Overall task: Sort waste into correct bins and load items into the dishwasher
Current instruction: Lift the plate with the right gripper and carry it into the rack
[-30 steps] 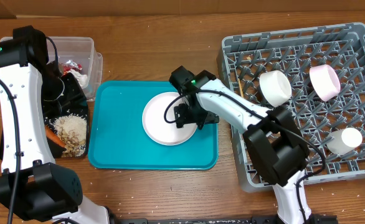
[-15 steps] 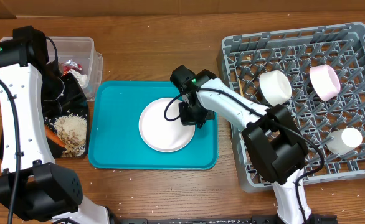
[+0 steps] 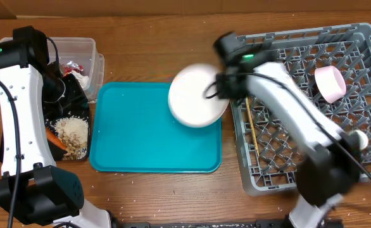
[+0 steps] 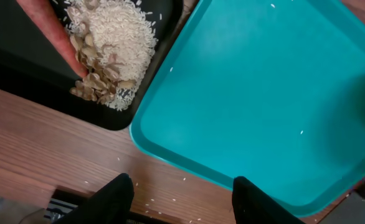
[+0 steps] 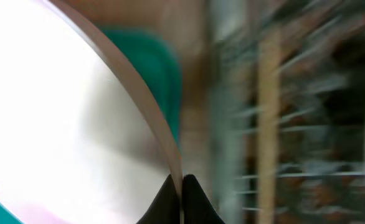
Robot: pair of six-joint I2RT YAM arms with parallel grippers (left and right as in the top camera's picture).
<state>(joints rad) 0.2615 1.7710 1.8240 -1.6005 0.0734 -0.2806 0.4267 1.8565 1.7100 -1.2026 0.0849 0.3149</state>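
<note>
- Both fingers of the right pincer (image 5: 181,198) are pressed together on the rim of the round white plate (image 3: 197,95), gripping it on the side that faces the rack.
- From overhead I see nearly the plate's full round face, so its flat side points up. In the right wrist view the rim sweeps away from the fingertips as a slanted curve. Both views are blurred.
- The plate sits over the far right corner of the rectangular teal plastic serving tray (image 3: 128,139) and reaches to the left wall of the large square grey plastic dish rack (image 3: 363,38). It appears to be held up off the tray.
- Inside the rack I can make out a pale pink bowl (image 3: 330,83) lying on its side and a pair of light wooden chopsticks (image 3: 252,130). Their long axis runs from the far side to the near side, just inside the left wall.
- The left pincer (image 4: 185,199) stands apart with nothing between its fingers. It hovers over the near left corner of the teal tray and the brown wooden table (image 4: 39,155).
- Beside that corner is the shallow black rectangular tray (image 4: 20,74), holding white rice and beige scraps (image 4: 117,43) and a small orange carrot (image 4: 45,31).
- Behind it stands the clear rectangular plastic tub (image 3: 84,45), with a crumpled red and silver foil wrapper (image 3: 75,65) in it.
</note>
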